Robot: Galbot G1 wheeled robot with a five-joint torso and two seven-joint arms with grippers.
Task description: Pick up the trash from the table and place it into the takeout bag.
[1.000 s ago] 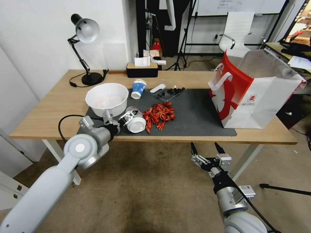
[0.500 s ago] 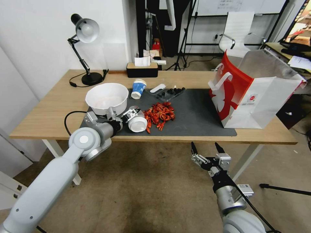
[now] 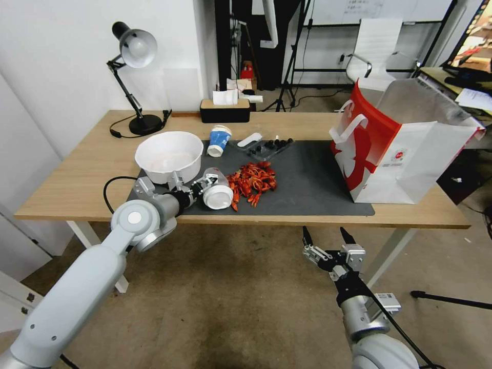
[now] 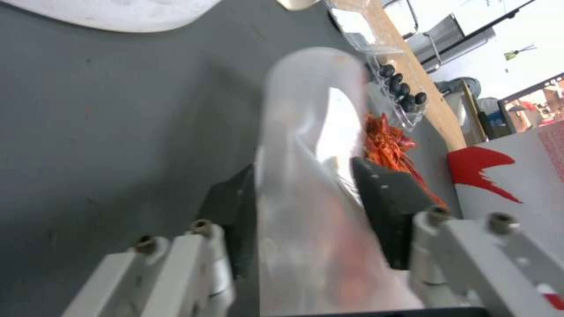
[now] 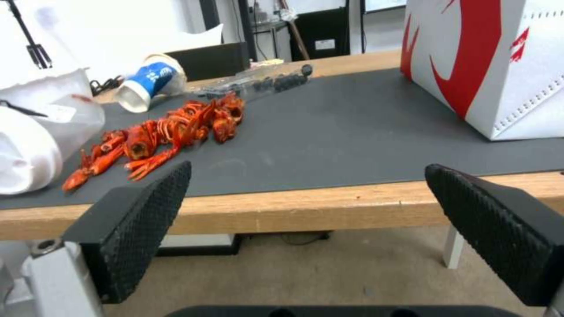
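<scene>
A white-lidded clear cup [image 3: 218, 190] lies on its side on the dark mat [image 3: 307, 179] of the table [image 3: 77, 179]. My left gripper [image 3: 202, 185] is shut on the cup [image 4: 311, 132], one black finger on each side of its clear wall. Beside it lies a pile of red scraps [image 3: 252, 182]. A blue-and-white paper cup [image 3: 219, 140] lies behind it. The takeout bag [image 3: 405, 148] stands open at the mat's right end. My right gripper [image 3: 328, 237] hangs open in front of the table's front edge.
A big white bowl [image 3: 169, 154] sits just behind my left wrist. A clear tray with dark bits [image 3: 266, 147] lies at the mat's back edge. The black lamp [image 3: 134, 51] and tissue box [image 3: 224, 110] stand at the back. The mat is bare between the red pile and the bag.
My left arm has slid a little to the right and in toward the lying cup. The cup stays on the mat. The right arm has not moved.
</scene>
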